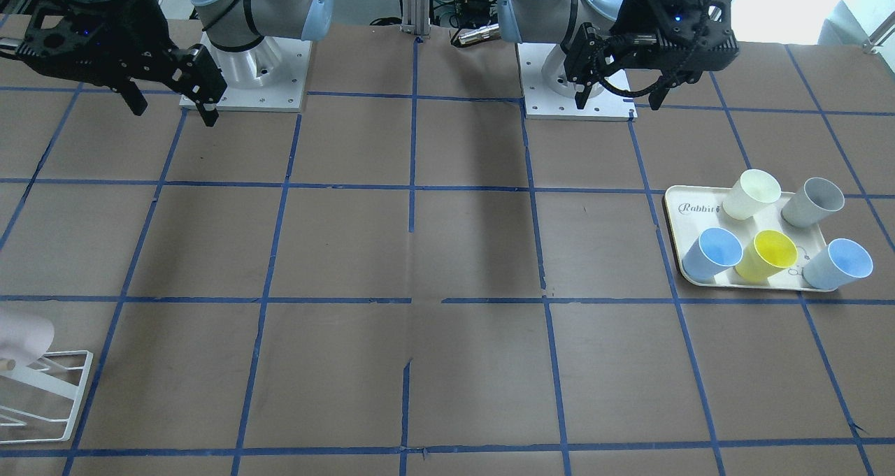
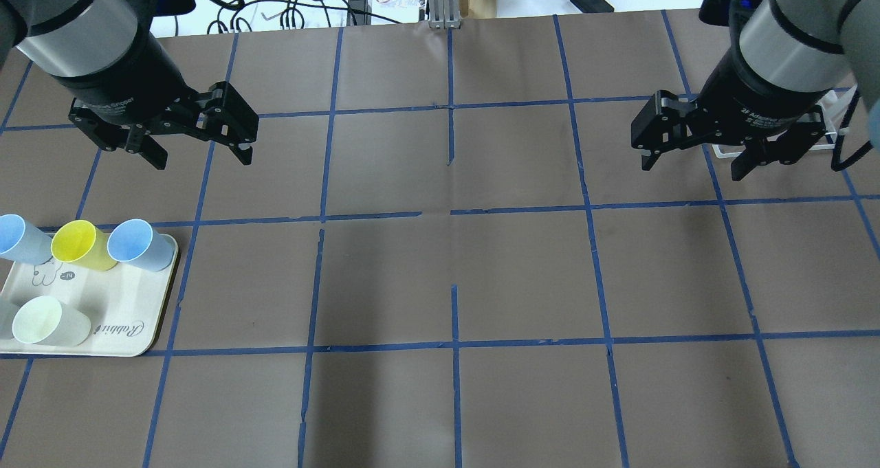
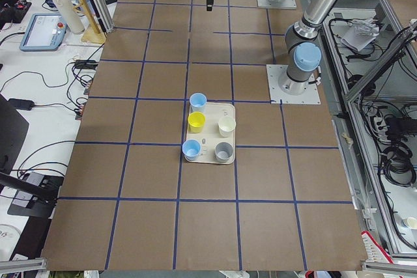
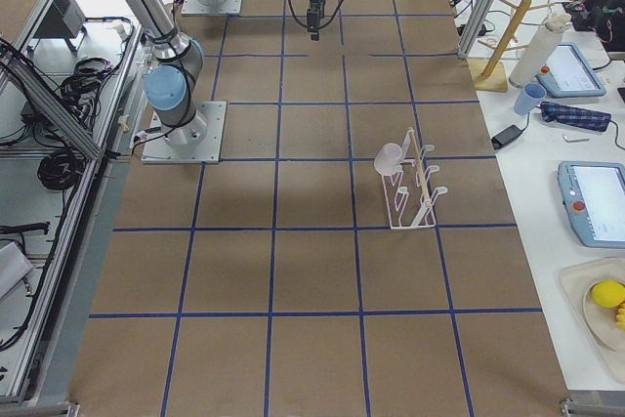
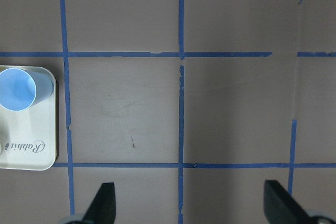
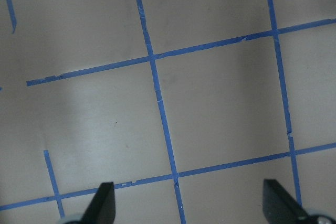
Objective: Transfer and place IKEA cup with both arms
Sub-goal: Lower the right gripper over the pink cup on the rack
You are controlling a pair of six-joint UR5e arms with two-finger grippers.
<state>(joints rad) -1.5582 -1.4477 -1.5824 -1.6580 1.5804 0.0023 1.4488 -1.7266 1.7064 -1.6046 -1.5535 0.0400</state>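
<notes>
A wide brown table [image 2: 440,282] marked into squares by blue tape fills the room's middle, with workbenches of cables and screens along its far edges. Two grey robot arms with pale blue joint caps stand at one long side.

The left gripper [image 2: 199,153] hangs in the air above bare table, its two black fingers spread wide apart with nothing between them. Near it, toward the table's left end, sits a cream tray [image 2: 124,303] printed with the word "Rabbit". Five cups stand upright on the tray: two light blue cups [image 1: 712,254] at the outer ends of one row, a yellow cup [image 1: 766,256] between them, and behind these a cream-white cup [image 1: 752,193] and a grey cup [image 1: 812,201].

The right gripper [image 2: 691,164] also hangs above the table, fingers spread apart and holding nothing.

The pink cup [image 4: 390,156] is well apart from the tray, at the table's opposite end. It hangs tilted on a peg of a white wire rack [image 4: 415,187] that stands on the table near the operators' edge. In the front-facing view only part of the cup [image 1: 24,336] shows at the picture's left border, above the rack's base [image 1: 49,392].
</notes>
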